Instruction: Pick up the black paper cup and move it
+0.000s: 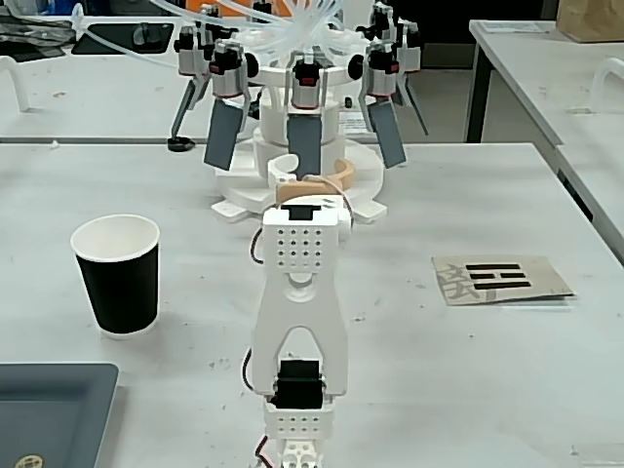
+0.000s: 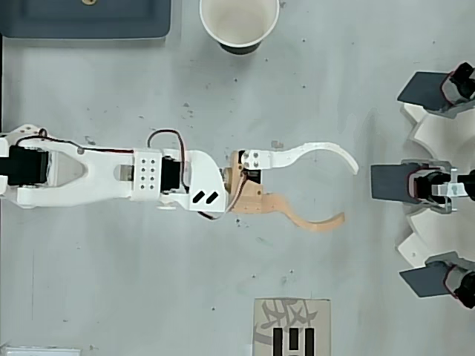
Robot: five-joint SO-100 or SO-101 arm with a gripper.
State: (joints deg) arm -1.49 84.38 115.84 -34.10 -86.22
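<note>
A: How is the claw (image 2: 347, 193) being held?

B: It is being held wide open, and nothing is being gripped. The white finger (image 2: 319, 152) and the tan finger (image 2: 308, 215) are being kept well apart, above bare table (image 2: 185, 297).

A: And where is the cup (image 2: 239, 24) being kept?

B: Upright on the table, well apart from the claw, off to the white finger's side and back toward the arm's (image 2: 111, 174) base. In the fixed view it is being shown left of the arm, with the rim (image 1: 115, 237) facing up.

A: What is being risked from here?

B: Probably a knock-over. If the arm is being swung sideways at a low height, the cup could be struck by the white finger's outer curve and tipped, being light paper. The rig (image 2: 438, 185) ahead of the claw could also be clipped if reach is being extended. The tray (image 2: 85, 18) beside the cup could be bumped during the approach.

A: Anything else?

B: A squeeze near the rim could be crushing the wall.
</note>
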